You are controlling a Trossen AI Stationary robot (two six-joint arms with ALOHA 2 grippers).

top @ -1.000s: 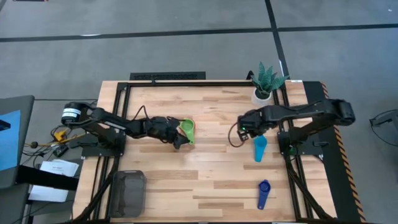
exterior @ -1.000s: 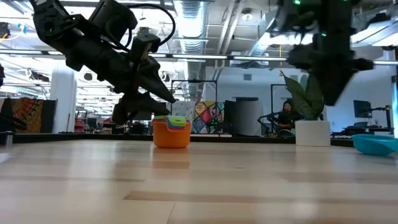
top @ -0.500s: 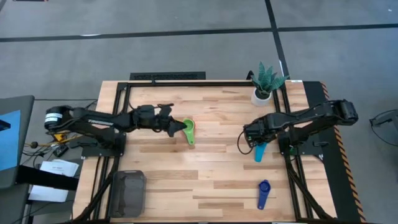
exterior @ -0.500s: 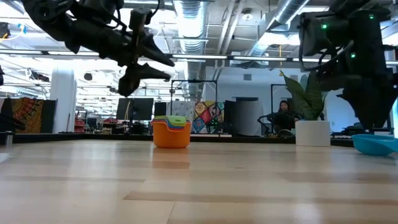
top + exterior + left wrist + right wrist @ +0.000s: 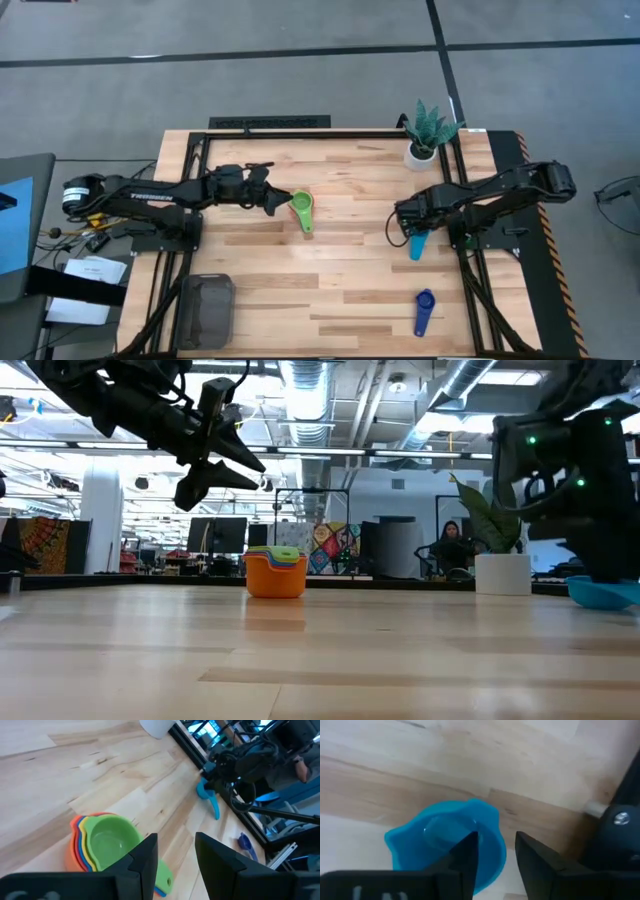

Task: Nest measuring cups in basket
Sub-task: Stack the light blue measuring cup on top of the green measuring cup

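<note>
A nested stack of cups [image 5: 301, 208], green on top over yellow, red and orange, stands on its base mid-table [image 5: 275, 572] [image 5: 105, 842]. My left gripper [image 5: 277, 198] [image 5: 228, 460] [image 5: 175, 862] hangs open in the air, just left of the stack and above it. The teal cup [image 5: 417, 240] [image 5: 445, 847] lies on the table at the right. My right gripper [image 5: 409, 224] [image 5: 495, 862] is open low over its bowl. The dark blue cup [image 5: 424, 311] lies near the right front. The grey basket [image 5: 207, 309] sits at the near left corner. My right gripper stands open from above at the teal cup's rim [image 5: 487, 820], one finger [image 5: 469, 852] over the bowl and the other [image 5: 536, 860] outside it. Whether either finger touches the cup I cannot tell. The cup rests on the table.
A white pot with a green plant [image 5: 424, 143] stands at the far right edge. Black frame rails [image 5: 330, 133] run along the table's far and side edges. Bare wood lies between the stack, the basket and the dark blue cup.
My left gripper has risen from beside the stack and drawn back toward the table's left and far side; the stack has stayed put. My right gripper has moved toward the near right and down over the teal cup.
</note>
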